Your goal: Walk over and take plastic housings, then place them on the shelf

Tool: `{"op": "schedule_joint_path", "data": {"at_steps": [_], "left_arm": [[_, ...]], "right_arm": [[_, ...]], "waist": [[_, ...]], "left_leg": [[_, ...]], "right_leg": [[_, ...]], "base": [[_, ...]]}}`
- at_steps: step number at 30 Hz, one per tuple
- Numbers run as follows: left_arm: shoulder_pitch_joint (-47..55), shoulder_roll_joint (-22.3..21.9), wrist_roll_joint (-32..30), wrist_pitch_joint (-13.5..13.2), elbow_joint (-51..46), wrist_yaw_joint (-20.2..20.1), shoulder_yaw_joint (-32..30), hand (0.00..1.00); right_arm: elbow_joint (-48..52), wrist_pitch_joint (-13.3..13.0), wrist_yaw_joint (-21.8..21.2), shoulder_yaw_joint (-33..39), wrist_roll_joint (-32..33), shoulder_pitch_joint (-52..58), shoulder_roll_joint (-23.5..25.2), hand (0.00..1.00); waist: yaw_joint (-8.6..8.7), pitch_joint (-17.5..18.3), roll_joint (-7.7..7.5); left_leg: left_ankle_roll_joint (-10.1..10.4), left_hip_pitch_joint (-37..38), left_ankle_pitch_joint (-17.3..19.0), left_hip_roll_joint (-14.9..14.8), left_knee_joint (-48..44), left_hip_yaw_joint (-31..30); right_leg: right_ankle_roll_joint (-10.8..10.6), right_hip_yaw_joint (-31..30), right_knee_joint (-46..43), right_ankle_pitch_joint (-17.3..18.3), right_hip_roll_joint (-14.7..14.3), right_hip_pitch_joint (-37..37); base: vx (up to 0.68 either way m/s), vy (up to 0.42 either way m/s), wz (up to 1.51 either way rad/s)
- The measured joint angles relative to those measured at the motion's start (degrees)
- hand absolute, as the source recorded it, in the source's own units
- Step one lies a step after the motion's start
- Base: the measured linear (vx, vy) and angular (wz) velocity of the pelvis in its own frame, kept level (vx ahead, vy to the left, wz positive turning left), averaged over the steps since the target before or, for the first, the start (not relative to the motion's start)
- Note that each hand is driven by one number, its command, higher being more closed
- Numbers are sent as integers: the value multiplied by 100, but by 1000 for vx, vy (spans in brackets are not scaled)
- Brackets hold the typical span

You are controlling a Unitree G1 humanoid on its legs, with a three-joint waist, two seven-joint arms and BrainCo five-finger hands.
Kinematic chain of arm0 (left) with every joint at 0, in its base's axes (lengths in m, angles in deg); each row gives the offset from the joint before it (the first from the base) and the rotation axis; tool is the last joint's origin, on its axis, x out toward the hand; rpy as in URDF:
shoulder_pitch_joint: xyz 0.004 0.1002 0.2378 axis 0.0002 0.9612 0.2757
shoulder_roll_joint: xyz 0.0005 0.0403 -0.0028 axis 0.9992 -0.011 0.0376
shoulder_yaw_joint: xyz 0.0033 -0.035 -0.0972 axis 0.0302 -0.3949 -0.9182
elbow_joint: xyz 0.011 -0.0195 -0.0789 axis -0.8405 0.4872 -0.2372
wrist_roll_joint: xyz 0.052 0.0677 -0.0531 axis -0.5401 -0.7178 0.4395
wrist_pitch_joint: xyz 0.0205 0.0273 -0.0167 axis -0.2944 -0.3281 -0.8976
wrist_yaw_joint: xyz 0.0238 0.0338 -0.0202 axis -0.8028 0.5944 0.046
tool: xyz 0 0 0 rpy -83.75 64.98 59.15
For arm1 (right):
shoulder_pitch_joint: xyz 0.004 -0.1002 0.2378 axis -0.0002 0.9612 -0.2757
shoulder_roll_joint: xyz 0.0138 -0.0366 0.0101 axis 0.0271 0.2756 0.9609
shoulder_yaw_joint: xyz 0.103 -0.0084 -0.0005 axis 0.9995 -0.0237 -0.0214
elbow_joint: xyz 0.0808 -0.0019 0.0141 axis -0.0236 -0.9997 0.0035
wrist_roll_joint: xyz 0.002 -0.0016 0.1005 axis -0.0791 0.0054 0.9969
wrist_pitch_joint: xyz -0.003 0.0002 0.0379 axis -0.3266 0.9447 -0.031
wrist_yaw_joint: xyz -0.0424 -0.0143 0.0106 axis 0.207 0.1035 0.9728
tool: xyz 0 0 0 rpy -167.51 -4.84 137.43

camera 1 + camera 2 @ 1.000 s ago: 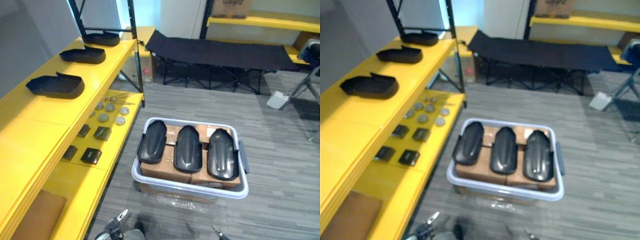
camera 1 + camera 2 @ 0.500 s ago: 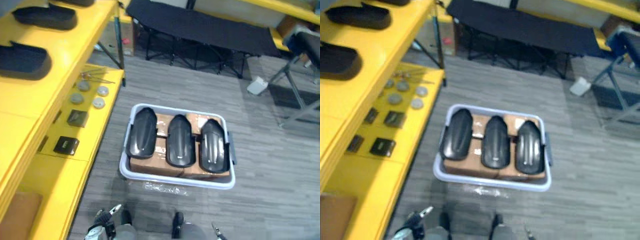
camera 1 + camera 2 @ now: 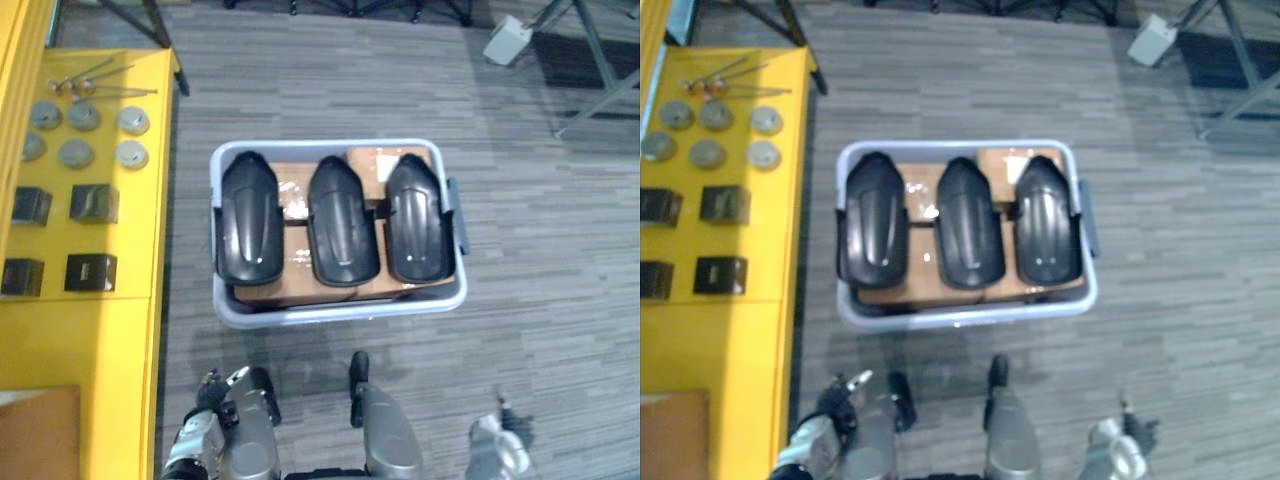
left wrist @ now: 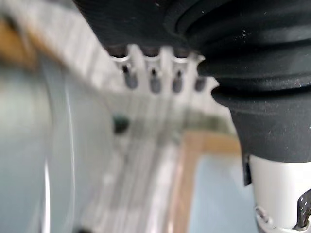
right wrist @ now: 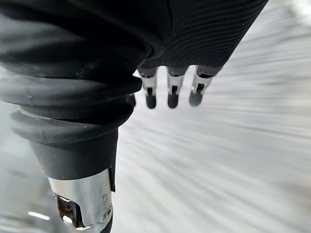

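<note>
Housings point(image 3: 343, 222), three in all, lie ahead of both hands, side by side on cardboard boxes point(image 3: 372, 160) that raise them to the rim of a pale tub point(image 3: 330, 313), likely so they lift out easily from above. They are glossy black moulded plastic, domed, with one end rounded. The left hand point(image 3: 212, 388) and right hand point(image 3: 503, 430) hang low, short of the tub, fingers straight and slack, holding nothing. Outboard of the left hand runs the smooth yellow shelf point(image 3: 90, 330), carrying flat grey discs point(image 3: 75, 152).
</note>
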State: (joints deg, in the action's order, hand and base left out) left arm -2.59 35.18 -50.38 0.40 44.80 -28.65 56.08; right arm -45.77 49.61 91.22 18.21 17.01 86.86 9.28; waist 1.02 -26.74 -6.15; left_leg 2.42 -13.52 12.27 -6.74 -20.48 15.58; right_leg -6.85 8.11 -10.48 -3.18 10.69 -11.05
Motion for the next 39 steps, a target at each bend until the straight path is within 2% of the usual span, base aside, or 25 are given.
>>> {"op": "schedule_joint_path", "data": {"at_steps": [3,4,6,8,11,13,14,15,16,18,20,23,24,27,31,33,35,39], "left_arm": [[101,119,-19,35,-21,31,126,0],[97,117,-22,40,-21,37,137,0],[11,133,-33,100,-86,58,164,0],[-108,130,-67,131,-145,81,170,0],[-274,131,-67,-64,-208,376,169,0],[-419,112,-69,-232,-206,663,173,0],[-544,92,-73,-308,-212,826,185,0],[-608,82,-80,-351,-205,918,213,0],[-722,59,-158,-433,-215,1086,315,0],[-756,11,-255,-558,-284,1254,382,0],[-752,-60,-295,-606,-268,1393,388,0],[-758,-190,-300,-637,-262,1520,438,0],[-759,-227,-299,-658,-263,1584,534,0],[-760,-304,-305,-761,-246,1714,558,0],[-832,-365,-442,-877,-247,1819,557,0],[-892,-433,-462,-880,-279,1819,558,0],[-931,-493,-462,-883,-332,1817,557,0],[-974,-560,-461,-882,-440,1812,564,0]], "right_arm": [[1118,-514,536,537,-83,-205,-674,0],[1308,-598,584,563,-154,-235,-842,0],[1878,-775,512,649,-238,-393,-1336,0],[2093,-783,395,679,-251,-616,-1583,0],[1889,-494,70,301,-249,-1410,-2089,0],[1516,-82,-87,-292,-273,-2022,-2496,0],[1259,225,-174,-670,-291,-2489,-2744,0],[1156,362,-197,-830,-287,-2680,-2838,0],[928,650,-295,-1072,-284,-3025,-2995,0],[512,1060,-382,-1434,-301,-3565,-3091,0],[103,1464,-417,-1811,-490,-3875,-3176,0],[-351,1830,-427,-2111,-514,-4163,-3427,0],[-524,1918,-436,-2229,-515,-4252,-3581,0],[-830,1943,-419,-2309,-511,-4383,-3699,0],[-986,1946,-374,-2330,-518,-4371,-3698,0],[-959,1954,-200,-2322,-708,-4272,-3695,0],[-781,1947,-8,-2250,-799,-4039,-3688,0],[-316,1985,-31,-1947,-800,-3541,-3455,0]], "waist": [[-4,-7,-10],[2,-16,4],[173,-38,38],[182,-39,35],[151,-62,73],[128,-111,154],[85,-168,255],[65,-197,305],[6,-272,433],[-85,-331,571],[-181,-345,605],[-231,-371,667],[-247,-397,727],[-259,-405,837],[-266,-407,861],[-268,-407,870],[-269,-407,870],[-247,-406,870]], "left_leg": [[9,-74,-19,33,7,-131],[-3,-86,-26,34,5,-159],[-92,-235,-143,109,-14,-467],[-132,-312,-208,159,-4,-598],[-196,-477,-252,244,-26,-695],[-209,-666,-260,253,-132,-735],[-212,-812,-262,267,-208,-776],[-224,-872,-271,275,-221,-811],[-229,-957,-321,294,-218,-889],[-210,-1088,-381,292,-206,-991],[-201,-1200,-413,302,-206,-1025],[-227,-1299,-443,340,-211,-1038],[-236,-1299,-448,367,-212,-1032],[-265,-1374,-477,388,-214,-1007],[-260,-1558,-561,412,-211,-985],[-242,-1567,-587,401,-205,-945],[-221,-1574,-610,415,-195,-924],[-147,-1728,-714,381,-173,-882]], "right_leg": [[-1,37,-154,-39,25,-73],[-1,33,-240,-39,26,-112],[0,-38,-552,-39,27,-233],[5,-35,-642,-35,49,-288],[81,-33,-645,16,109,-366],[122,-22,-615,44,126,-445],[122,-17,-585,44,122,-510],[122,-9,-556,44,120,-532],[122,6,-483,45,121,-533],[121,166,-401,44,120,-556],[121,257,-373,44,112,-629],[122,273,-358,43,142,-701],[122,274,-356,43,168,-699],[122,276,-339,44,207,-781],[126,277,-321,48,217,-973],[140,277,-325,87,217,-1002],[147,275,-366,198,242,-1029],[51,267,-422,373,238,-1226]], "base": [[-7,40,26],[18,43,29],[32,59,56],[58,41,43],[44,34,24],[-3,18,14],[-36,29,12],[-46,27,22],[-42,-9,25],[-35,-29,25],[-27,-20,8],[-18,10,4],[-17,32,3],[-15,17,-1],[-46,1,-7],[-61,-22,-8],[-69,-33,-4],[-65,-56,-5]]}}
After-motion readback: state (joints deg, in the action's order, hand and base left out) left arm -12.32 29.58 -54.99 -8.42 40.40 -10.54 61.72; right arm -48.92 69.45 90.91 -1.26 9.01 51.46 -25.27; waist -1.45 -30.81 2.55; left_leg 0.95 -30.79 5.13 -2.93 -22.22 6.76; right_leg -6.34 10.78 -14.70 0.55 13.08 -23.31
